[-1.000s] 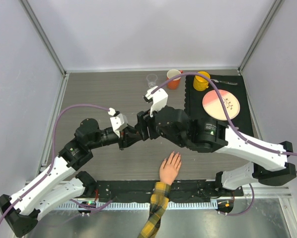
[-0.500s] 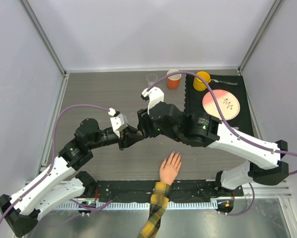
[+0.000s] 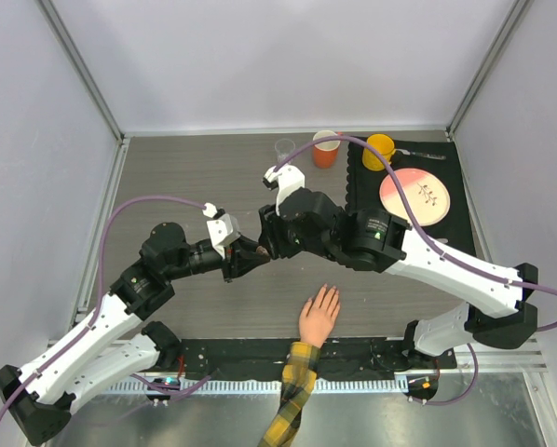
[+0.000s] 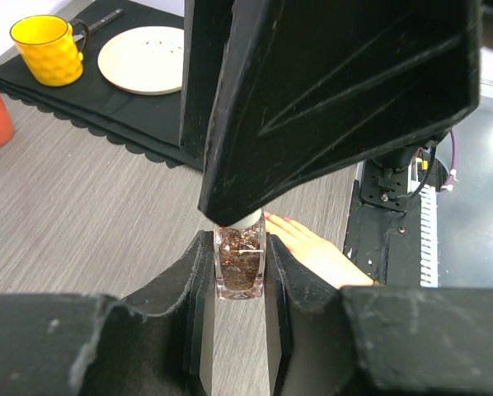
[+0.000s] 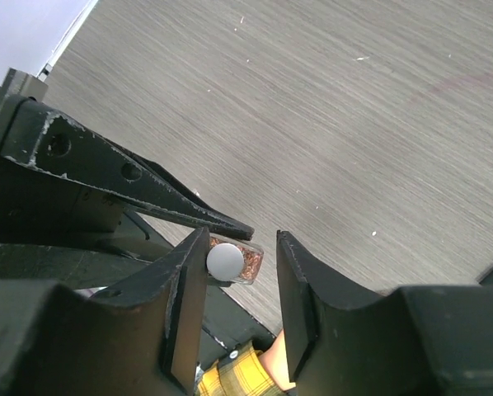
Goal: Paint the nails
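1. Polish bottle (image 4: 241,268), glittery brown stuff inside, is pinched tight in the left gripper (image 4: 237,252). It's held up in the air, out past the fingertips of the fake hand (image 3: 319,315) and a bit to its left.
2. What changed: over the last second the right arm came down and brought the right gripper (image 5: 241,239) over the top of the bottle. Its jaws have been narrowing the whole way in.
3. Right now those jaws straddle the white cap (image 5: 223,261). The cap sits against one finger, with a wide gap to the other. So it's not clamped yet; that gripper is holding nothing.
4. The nails (image 3: 327,291) are at the tips of the fake hand, which lies flat on the table (image 3: 195,177) with its plaid sleeve (image 3: 295,391) trailing off the near side. They're too small to make out, but I can't see any polish on them.
5. My read: this is the uncapping stage and painting hasn't started. The next move would be to close on the cap and twist it off while the left side holds steady. The bottle could spin in the grip if the squeeze is off-centre.
6. The yellow mug (image 3: 378,152), orange cup (image 3: 326,148) and plate (image 3: 413,196) sit well beyond the fake hand, towards the back right, and aren't involved.
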